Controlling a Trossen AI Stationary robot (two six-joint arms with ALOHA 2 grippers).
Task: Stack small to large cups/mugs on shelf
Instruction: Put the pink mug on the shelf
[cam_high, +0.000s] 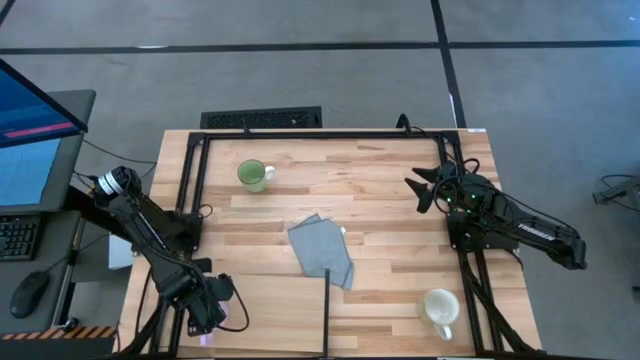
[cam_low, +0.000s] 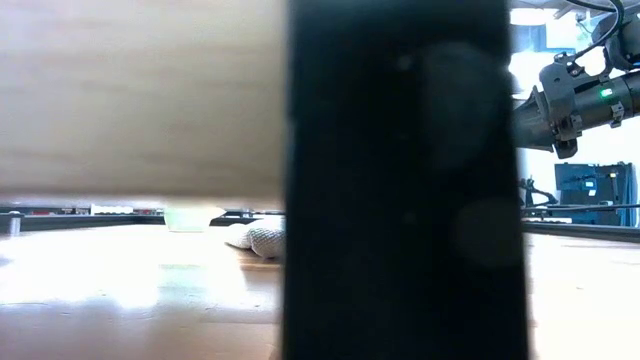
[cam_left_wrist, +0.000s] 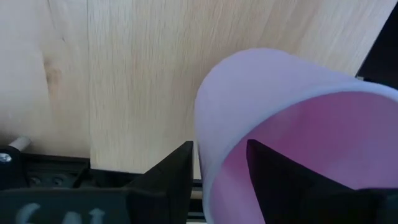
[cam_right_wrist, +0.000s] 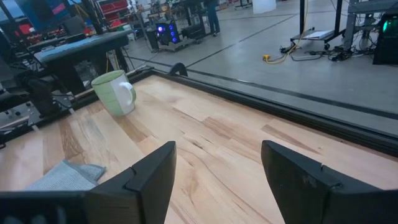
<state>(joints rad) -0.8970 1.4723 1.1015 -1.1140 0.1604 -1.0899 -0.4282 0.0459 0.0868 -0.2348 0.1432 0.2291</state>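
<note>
1. Mugs are the subject: seen from above, a green mug (cam_high: 254, 174) stands near the far left corner of the tabletop (cam_high: 380, 180), a cream-white mug (cam_high: 438, 307) near the near right corner, and a grey folded cloth (cam_high: 322, 252) lies at the middle. The left gripper (cam_high: 212, 312) is low at the near left corner, beside a black frame rail (cam_high: 195, 190); a faint purple glow shows next to it. The right gripper (cam_high: 425, 190) hovers over the right edge, fingers spread, holding nothing.

2. Low view: a pale board, likely the shelf (cam_low: 140, 95), fills the upper left, and a black post blocks the middle. The green mug's base (cam_low: 190, 217) and the cloth (cam_low: 258, 238) show beyond. The right arm hangs at upper right.

3. Left wrist view: the light purple mug (cam_left_wrist: 292, 130) is pinched by the left gripper (cam_left_wrist: 221, 168), one finger outside the wall and one inside, over pale wood.

4. Right wrist view: the right gripper (cam_right_wrist: 217, 171) is wide open and faces the green mug (cam_right_wrist: 114, 92) across bare tabletop.

5. Judgement: the step in hand is carrying the purple mug to the shelf. Next it needs setting upright there, then released, leaving room for the larger mugs.
</note>
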